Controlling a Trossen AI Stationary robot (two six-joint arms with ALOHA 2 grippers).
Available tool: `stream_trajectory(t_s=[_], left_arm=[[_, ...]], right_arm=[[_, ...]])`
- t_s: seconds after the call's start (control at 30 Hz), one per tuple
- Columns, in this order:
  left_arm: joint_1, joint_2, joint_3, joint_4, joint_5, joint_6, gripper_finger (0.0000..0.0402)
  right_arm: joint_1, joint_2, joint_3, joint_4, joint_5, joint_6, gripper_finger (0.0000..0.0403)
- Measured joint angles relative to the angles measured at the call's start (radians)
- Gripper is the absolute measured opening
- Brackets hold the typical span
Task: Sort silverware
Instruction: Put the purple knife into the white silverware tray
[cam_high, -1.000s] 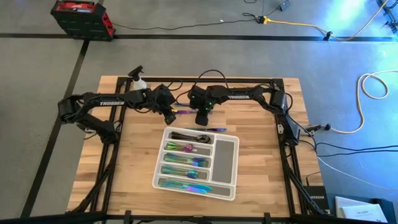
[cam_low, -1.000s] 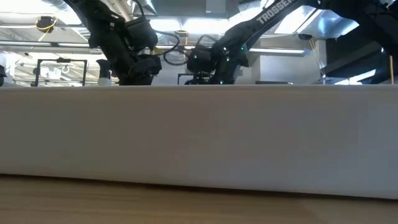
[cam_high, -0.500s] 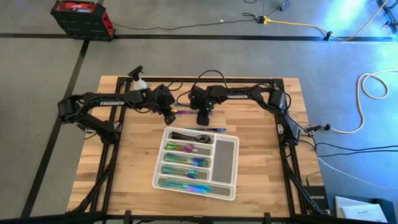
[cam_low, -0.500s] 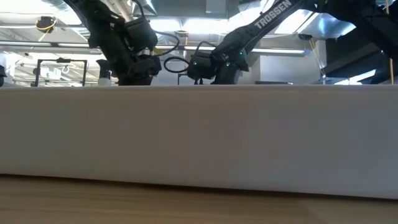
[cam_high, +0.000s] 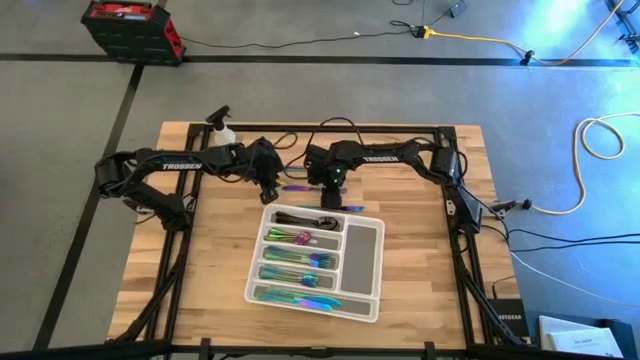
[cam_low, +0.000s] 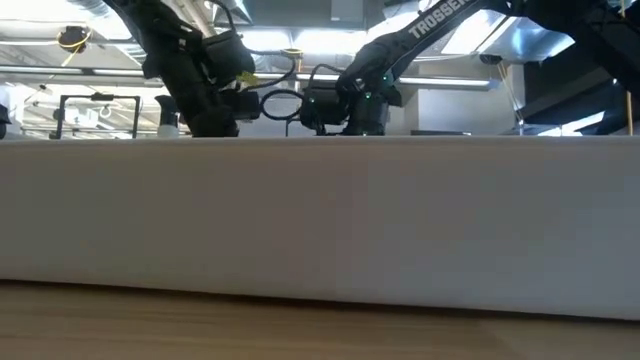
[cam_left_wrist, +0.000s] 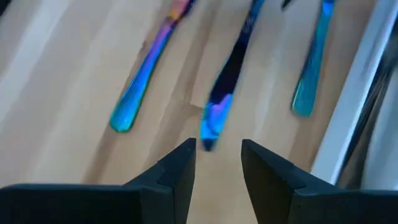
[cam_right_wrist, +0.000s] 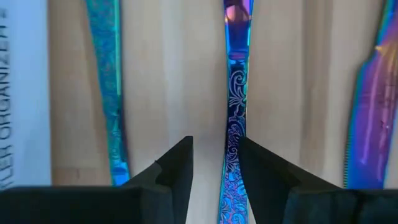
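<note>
While poised over loose silverware (cam_left_wrist: 221, 102), left gripper (cam_left_wrist: 217, 165) parted, empty, right gripper (cam_right_wrist: 214, 165) likewise.

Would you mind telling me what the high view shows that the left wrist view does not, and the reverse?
Only the high view shows the spray bottle, the whole compartment tray with sorted silverware, and both arms. Only the left wrist view shows the left gripper with fingers apart just short of a blue-purple knife blade. Both show loose pieces lying on the wooden table beside the tray.
</note>
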Motion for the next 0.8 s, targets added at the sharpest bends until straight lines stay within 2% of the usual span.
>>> stream_trajectory(t_s=[0.1, 0.2, 0.4, 0.5, 0.6, 0.8], left_arm=[[0.007, 0.037, 0.0, 0.042, -0.021, 0.091, 0.0115], [0.021, 0.088, 0.0, 0.123, -0.019, 0.114, 0.0115], [0.009, 0.188, 0.0, 0.229, 0.054, 0.182, 0.0113], [-0.001, 0.23, 0.0, 0.227, 0.054, 0.237, 0.0098], [0.0, 0.264, 0.0, 0.225, 0.038, 0.227, 0.008], [0.0, 0.261, 0.0, 0.245, 0.029, 0.272, 0.0039]], right_arm=[[0.012, -0.002, 0.0, -0.003, 0.016, 0.025, 0.011], [0.012, -0.019, -0.002, -0.003, -0.009, 0.085, 0.011], [0.008, -0.118, -0.002, 0.052, 0.008, 0.116, 0.011], [-0.01, -0.151, -0.035, 0.131, -0.032, 0.16, 0.0111], [-0.024, -0.181, -0.086, 0.216, -0.078, 0.218, 0.0111], [-0.02, -0.283, -0.282, 0.492, -0.117, 0.335, 0.0111]])
